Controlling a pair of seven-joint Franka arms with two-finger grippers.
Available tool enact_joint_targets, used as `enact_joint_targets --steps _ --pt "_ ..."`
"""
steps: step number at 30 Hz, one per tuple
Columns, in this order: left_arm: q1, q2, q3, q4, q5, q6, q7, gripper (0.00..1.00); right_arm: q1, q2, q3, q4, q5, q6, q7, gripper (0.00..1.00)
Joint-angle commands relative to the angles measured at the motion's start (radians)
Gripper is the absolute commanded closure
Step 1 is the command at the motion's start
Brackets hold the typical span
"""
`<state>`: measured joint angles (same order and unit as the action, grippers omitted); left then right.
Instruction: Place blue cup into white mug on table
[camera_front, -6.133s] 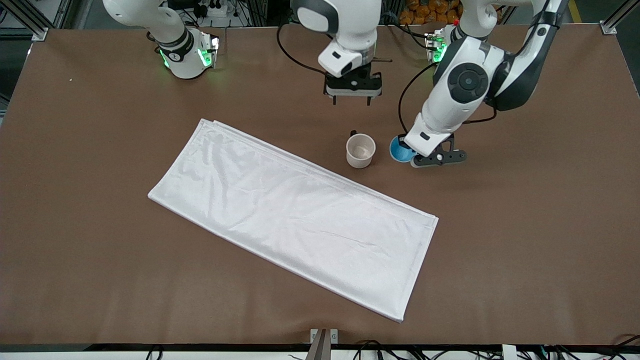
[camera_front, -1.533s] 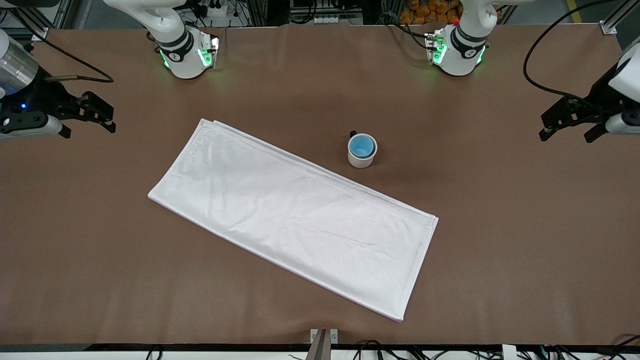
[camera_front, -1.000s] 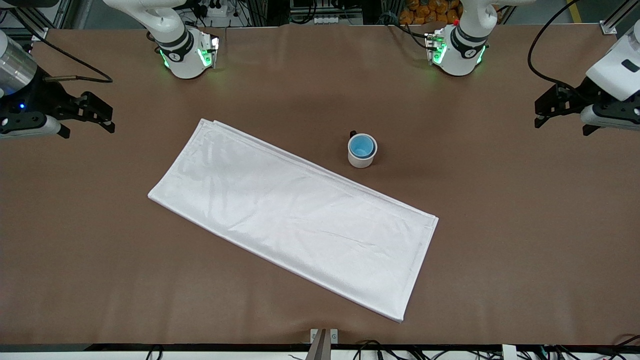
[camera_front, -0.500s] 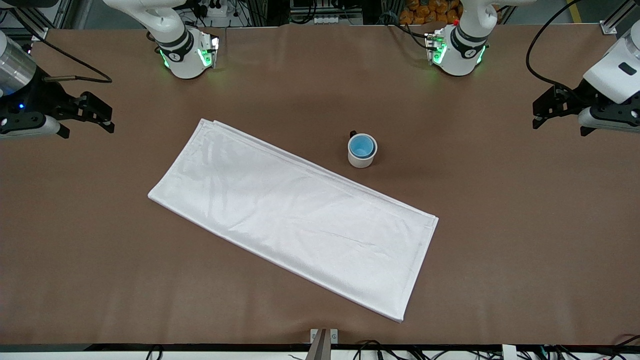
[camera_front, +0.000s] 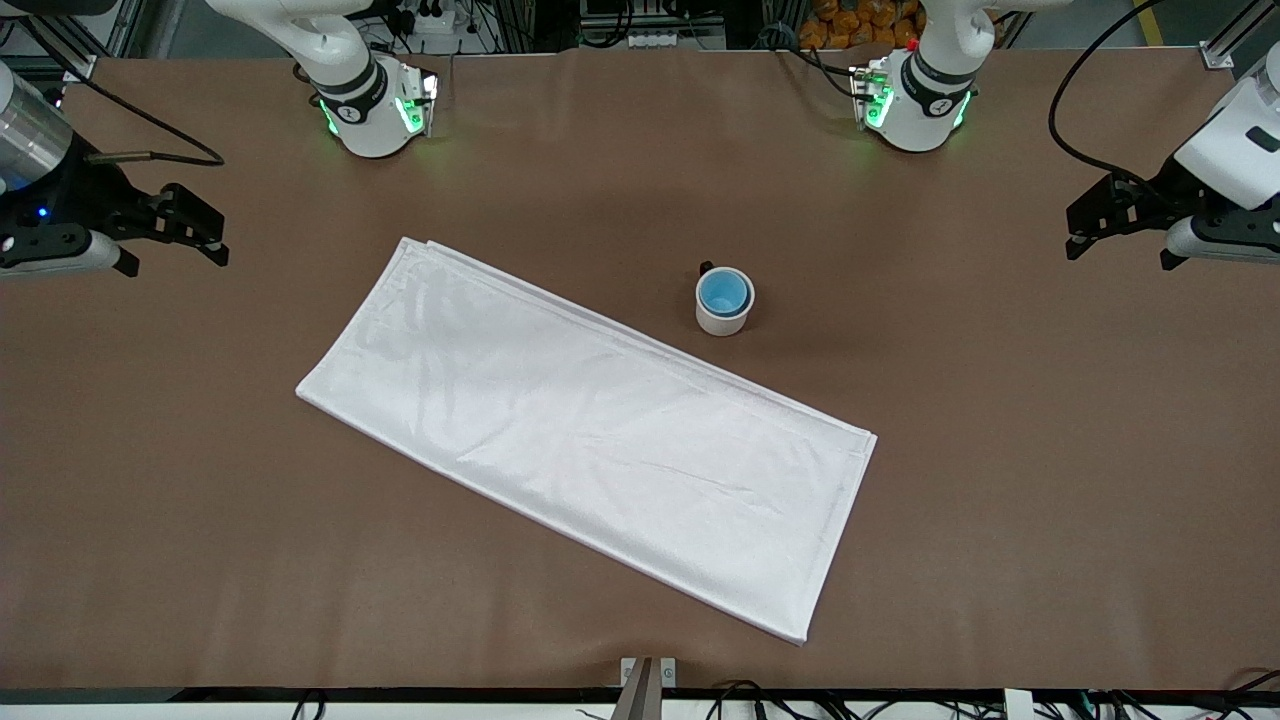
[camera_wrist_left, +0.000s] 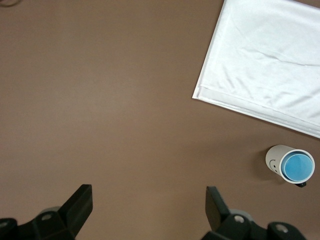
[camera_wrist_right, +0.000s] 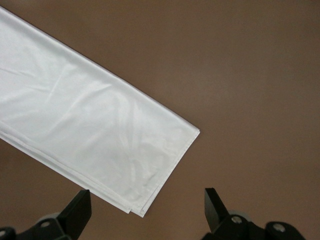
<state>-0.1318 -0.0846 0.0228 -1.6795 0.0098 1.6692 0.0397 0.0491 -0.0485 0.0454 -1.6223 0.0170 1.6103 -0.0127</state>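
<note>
Surface: the table (camera_front: 1000, 480), a brown matte surface, carried everything else.
Cloth: a white rectangular cloth (camera_front: 590, 430) lay flat on the surface, its long side slanting from about 10 o'clock to 4 o'clock in the front view; the left wrist view (camera_wrist_left: 270, 60) and the right wrist view (camera_wrist_right: 85, 135) each caught one of its ends.
Right gripper: the right gripper (camera_front: 175, 225) hung over the bare surface at the right arm's end of the table, at about 9 o'clock from the mug, well apart from it; its fingers (camera_wrist_right: 77, 212) stood apart with nothing between them. The arm waited.
Left gripper: the left gripper (camera_front: 1115, 220) hung over the bare surface at the left arm's end of the table, at about 3 o'clock from the mug, well apart from it; its fingers (camera_wrist_left: 80, 207) also stood apart and empty. The arm waited.
White mug: the white mug (camera_front: 722, 318) stood upright on the surface near the cloth's long edge, farther from the front camera than that edge, its black handle pointing to about 11 o'clock; it also showed in the left wrist view (camera_wrist_left: 276, 157).
Blue cup: the blue cup (camera_front: 724, 291) sat upright inside the white mug, its rim showing at the mug's mouth (camera_wrist_left: 297, 167).
</note>
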Motion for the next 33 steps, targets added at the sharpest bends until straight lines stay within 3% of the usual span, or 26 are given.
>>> enact_joint_targets --steps 1,33 --pt "-0.005 0.008 0.005 0.023 -0.018 -0.019 -0.009 0.00 0.008 -0.022 -0.012 -0.022 0.018 0.000 -0.016 0.00" --pt "-0.009 0.019 -0.004 0.021 -0.018 -0.020 -0.017 0.00 0.006 -0.028 -0.015 -0.024 0.017 -0.056 -0.021 0.00"
